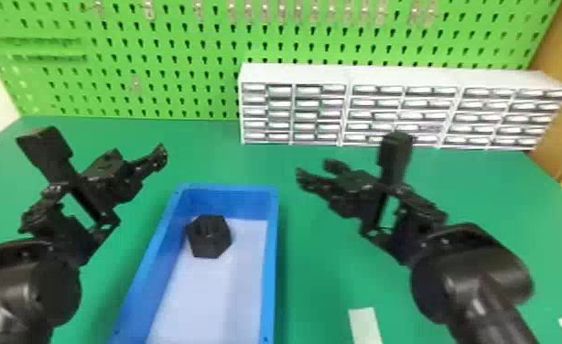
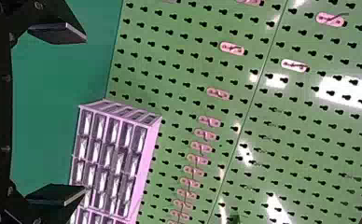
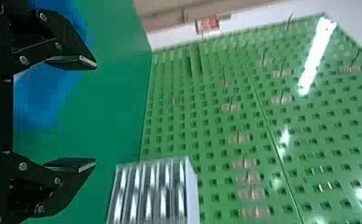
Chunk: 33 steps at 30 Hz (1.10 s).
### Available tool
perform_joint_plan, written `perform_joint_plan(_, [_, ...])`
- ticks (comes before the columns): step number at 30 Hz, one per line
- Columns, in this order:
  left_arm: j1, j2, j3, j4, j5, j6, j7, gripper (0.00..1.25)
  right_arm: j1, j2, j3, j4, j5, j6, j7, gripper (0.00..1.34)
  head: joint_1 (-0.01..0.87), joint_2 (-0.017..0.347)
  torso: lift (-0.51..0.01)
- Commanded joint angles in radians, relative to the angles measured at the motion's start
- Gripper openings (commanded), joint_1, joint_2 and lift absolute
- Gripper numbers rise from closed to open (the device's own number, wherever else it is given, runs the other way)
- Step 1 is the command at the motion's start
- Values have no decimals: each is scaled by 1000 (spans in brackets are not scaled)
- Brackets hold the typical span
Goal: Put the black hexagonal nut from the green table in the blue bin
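The black nut point(image 1: 209, 238) sits in the blue bin point(image 1: 271, 256), near its far end. The left claw point(image 1: 136, 155) is up on the bin's left side, the right claw point(image 1: 316, 169) on its right. Little drawers point(image 1: 385, 78) stand on the green tabletop point(image 1: 321, 265), by a board point(image 1: 165, 45) full of holes.

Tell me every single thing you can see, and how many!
nut: one, black, in the bin's far part
bin: one, blue with a pale floor, on the table
table: one, green, under the bin
small flat pieces: two, white, table's near right
drawer units: one row, whitish, table's back right
pegboard: one, green, behind the table
hooks: many, on the pegboard
arms: two, black, either side of the bin
left gripper: one, black, open
right gripper: one, black, open
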Motion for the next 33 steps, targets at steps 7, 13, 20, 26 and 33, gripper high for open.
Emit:
perform_joint_plan(7, [3, 0, 3, 0, 0, 0, 4, 1105, 111, 48, -245, -60, 255, -2, 0, 818, 666, 32, -100])
perform_joint_plan(13, [3, 0, 3, 0, 1, 0, 7, 1105, 158, 98, -407, -63, 367, -45, 0, 818, 666, 32, -100])
perform_joint_plan(20, [6, -2, 9, 0, 1, 0, 9, 1105, 187, 125, -539, -91, 444, -108, 0, 819, 666, 32, -100])
perform_joint_plan(26, [12, -2, 11, 0, 3, 0, 15, 1105, 207, 143, -621, -108, 471, -162, -1, 819, 666, 32, -100])
perform_joint_plan(33, [15, 0, 14, 0, 9, 0, 16, 1105, 238, 143, -670, -117, 482, -217, -26, 819, 666, 32, -100])
